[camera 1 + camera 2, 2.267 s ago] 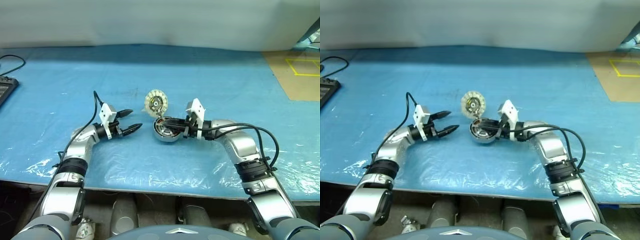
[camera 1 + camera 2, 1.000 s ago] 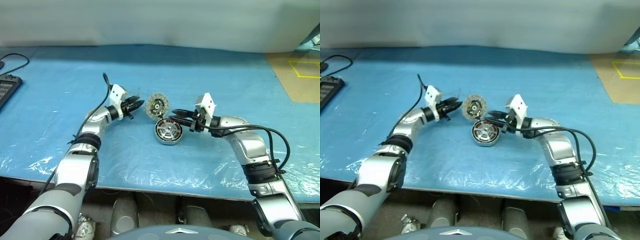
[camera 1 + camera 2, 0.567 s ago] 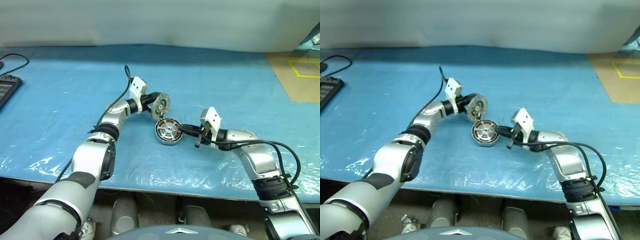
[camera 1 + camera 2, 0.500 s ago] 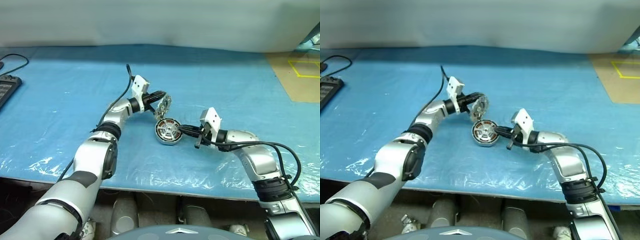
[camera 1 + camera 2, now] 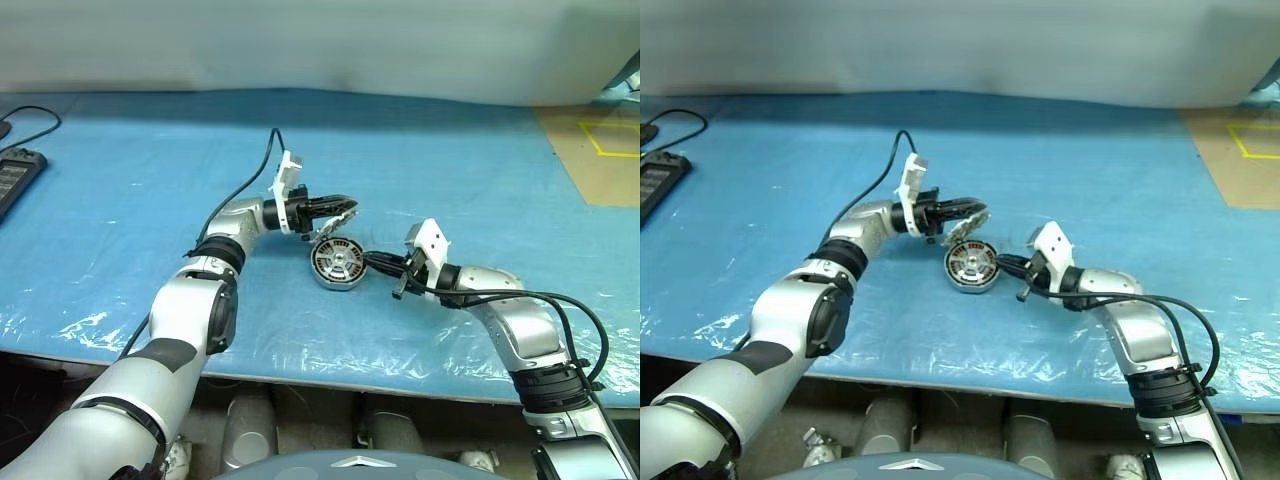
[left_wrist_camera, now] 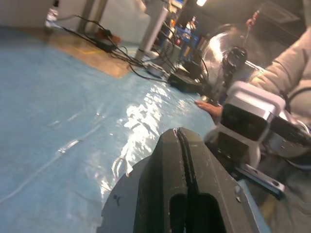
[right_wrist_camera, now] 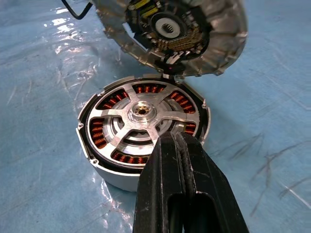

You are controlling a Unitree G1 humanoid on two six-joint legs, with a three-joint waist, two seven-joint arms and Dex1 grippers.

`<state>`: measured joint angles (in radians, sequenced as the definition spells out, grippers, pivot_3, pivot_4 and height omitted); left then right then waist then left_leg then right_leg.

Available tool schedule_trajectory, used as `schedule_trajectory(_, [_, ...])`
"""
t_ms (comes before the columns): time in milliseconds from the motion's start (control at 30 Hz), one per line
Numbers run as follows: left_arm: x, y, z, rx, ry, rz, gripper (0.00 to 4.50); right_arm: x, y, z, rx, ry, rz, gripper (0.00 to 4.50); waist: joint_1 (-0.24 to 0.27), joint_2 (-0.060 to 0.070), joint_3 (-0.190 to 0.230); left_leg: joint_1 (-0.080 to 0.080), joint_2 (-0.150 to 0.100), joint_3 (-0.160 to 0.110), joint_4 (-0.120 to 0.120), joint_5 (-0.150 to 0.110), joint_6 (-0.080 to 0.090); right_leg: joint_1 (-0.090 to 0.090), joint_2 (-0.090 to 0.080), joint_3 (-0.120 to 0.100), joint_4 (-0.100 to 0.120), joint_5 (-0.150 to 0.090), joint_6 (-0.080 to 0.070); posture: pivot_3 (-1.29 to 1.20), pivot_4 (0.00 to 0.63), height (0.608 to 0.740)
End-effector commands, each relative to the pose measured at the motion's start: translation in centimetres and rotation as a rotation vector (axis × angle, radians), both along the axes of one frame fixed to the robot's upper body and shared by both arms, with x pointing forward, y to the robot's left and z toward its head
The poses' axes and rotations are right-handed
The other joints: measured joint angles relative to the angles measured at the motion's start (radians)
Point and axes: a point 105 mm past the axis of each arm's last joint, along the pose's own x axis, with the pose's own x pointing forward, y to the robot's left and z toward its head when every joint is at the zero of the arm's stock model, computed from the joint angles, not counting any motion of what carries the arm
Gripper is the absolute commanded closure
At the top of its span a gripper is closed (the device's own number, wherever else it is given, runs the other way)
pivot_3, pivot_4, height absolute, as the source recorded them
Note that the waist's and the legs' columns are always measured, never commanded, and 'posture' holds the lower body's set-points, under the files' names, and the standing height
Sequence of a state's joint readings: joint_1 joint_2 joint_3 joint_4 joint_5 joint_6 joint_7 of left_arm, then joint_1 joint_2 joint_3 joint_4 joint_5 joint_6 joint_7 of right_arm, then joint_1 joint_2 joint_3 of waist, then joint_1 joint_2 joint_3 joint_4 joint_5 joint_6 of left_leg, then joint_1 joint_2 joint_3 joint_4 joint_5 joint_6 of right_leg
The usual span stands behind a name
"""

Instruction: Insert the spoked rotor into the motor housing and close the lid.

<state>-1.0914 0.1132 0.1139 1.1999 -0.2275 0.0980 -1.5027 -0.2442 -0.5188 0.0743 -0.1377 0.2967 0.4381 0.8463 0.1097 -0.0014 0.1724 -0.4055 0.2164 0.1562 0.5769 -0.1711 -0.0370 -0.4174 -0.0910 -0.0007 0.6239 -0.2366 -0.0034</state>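
Blue table: left jaws shut atop tilted lid; right jaws shut beside motor housing.

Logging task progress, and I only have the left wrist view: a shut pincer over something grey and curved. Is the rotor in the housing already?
Observer: Yes. The spoked rotor sits inside the motor housing, with copper windings showing between its spokes.
Reviewer: And the lid?
Observer: The lid leans tilted above the housing, joined at one edge, not yet closed.
Reviewer: Where is the right pincer?
Observer: The right pincer is shut and points at the housing's side.
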Motion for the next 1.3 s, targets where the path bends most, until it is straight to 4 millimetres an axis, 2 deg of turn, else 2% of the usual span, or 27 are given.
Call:
schedule_trajectory(33, [-0.8, 0.2, -1.6, 0.095, 0.001, -0.048, 4.46, 0.3, -0.9, 1.8, 0.015, -0.071, -0.033, 4.5, -0.001, 0.0, 0.0, 0.0, 0.0, 0.0, 0.0, 0.0, 0.0, 0.0, 0.0, 0.0, 0.0, 0.0, 0.0, 0.0, 0.15, 0.74])
schedule_trajectory(333, [-3.0, 1.1, -5.7, 0.249, -0.005, -0.142, 4.46, 1.5, -2.9, 2.7, -0.02, -0.124, -0.135, 4.5, -0.001, 0.0, 0.0, 0.001, 0.0, 0.0, 0.0, 0.0, 0.0, 0.001, 0.0, 0.0, 0.0, 0.0, 0.0, 0.0, 0.15, 0.74])
schedule_trajectory(500, [-3.0, 1.9, -6.5, 0.269, -0.024, -0.113, 4.46, 1.7, -2.0, 3.1, 0.008, -0.135, -0.107, 4.5, -0.006, 0.0, 0.0, 0.007, 0.001, 0.0, -0.001, -0.001, -0.001, 0.007, 0.0, 0.0, -0.002, 0.0, 0.0, 0.0, 0.15, 0.74])
schedule_trajectory(600, [-2.2, 2.5, -5.2, 0.2, -0.046, -0.043, 4.46, 1.6, -0.5, 2.7, 0.024, -0.113, -0.054, 4.5, -0.009, 0.0, 0.0, 0.012, 0.001, 0.0, -0.003, -0.002, -0.002, 0.012, 0.0, 0.0, -0.004, 0.0, -0.001, 0.0, 0.15, 0.74])
schedule_trajectory(700, [-0.6, 3.3, -1.1, 0.019, -0.047, 0.046, 4.46, 1.7, 0.7, 3.1, 0.049, -0.12, -0.014, 4.5, -0.011, 0.0, 0.0, 0.012, 0.001, 0.0, -0.003, -0.002, -0.002, 0.012, 0.0, 0.0, -0.004, 0.0, -0.001, 0.0, 0.15, 0.74])
schedule_trajectory(767, [-0.4, 4.4, 0.8, -0.031, -0.099, 0.073, 4.46, 1.8, 1.6, 3.6, 0.068, -0.127, 0.018, 4.5, -0.011, 0.001, 0.0, 0.01, 0.001, 0.0, -0.003, -0.002, -0.002, 0.011, 0.0, 0.0, -0.005, 0.0, -0.001, 0.0, 0.15, 0.74])
schedule_trajectory(867, [-0.8, 5.6, 2.0, -0.054, -0.142, 0.081, 4.46, 1.7, 2.7, 3.5, 0.072, -0.121, 0.055, 4.5, -0.012, 0.001, 0.0, 0.009, 0.0, 0.0, -0.004, -0.002, -0.002, 0.01, 0.0, -0.001, -0.006, 0.0, -0.001, 0.0, 0.15, 0.74])
schedule_trajectory(967, [-2.1, 6.8, 2.0, -0.027, -0.168, 0.062, 4.46, 1.6, 3.3, 3.1, 0.088, -0.1, 0.076, 4.5, -0.012, 0.001, 0.0, 0.009, 0.001, 0.0, -0.007, 0.0, 0.0, 0.01, 0.0, -0.001, -0.007, -0.001, -0.001, 0.0, 0.15, 0.74])
schedule_trajectory(1000, [-2.6, 7.3, 1.5, 0.003, -0.175, 0.058, 4.5, 1.5, 3.6, 2.9, 0.096, -0.088, 0.088, 4.12, -0.012, 0.001, 0.0, 0.009, 0.001, 0.001, -0.008, 0.0, 0.0, 0.01, 0.0, -0.002, -0.007, -0.001, -0.002, 0.0, 0.15, 0.74])
schedule_trajectory(1033, [-3.1, 7.8, 0.9, 0.037, -0.183, 0.054, 4.5, 1.3, 3.8, 2.8, 0.1, -0.076, 0.102, 3.97, -0.013, 0.001, 0.0, 0.009, 0.001, 0.001, -0.008, 0.0, 0.0, 0.009, 0.001, -0.002, -0.008, -0.001, -0.002, 0.0, 0.15, 0.74])
schedule_trajectory(1100, [-4.0, 8.6, -0.5, 0.098, -0.19, 0.048, 4.5, 1.1, 4.1, 2.3, 0.09, -0.062, 0.12, 3.33, -0.015, 0.001, 0.0, 0.007, 0.002, 0.001, -0.01, 0.0, 0.0, 0.008, 0.001, -0.003, -0.009, -0.001, -0.002, 0.0, 0.15, 0.74])
schedule_trajectory(1300, [-5.7, 10.0, -3.4, 0.193, -0.216, 0.038, 4.5, 0.8, 4.7, 1.8, 0.058, -0.074, 0.149, 1.24, -0.011, 0.001, 0.0, 0.004, 0.003, 0.001, -0.008, -0.001, -0.002, 0.006, 0.001, -0.005, -0.009, -0.001, -0.002, 0.0, 0.15, 0.74])
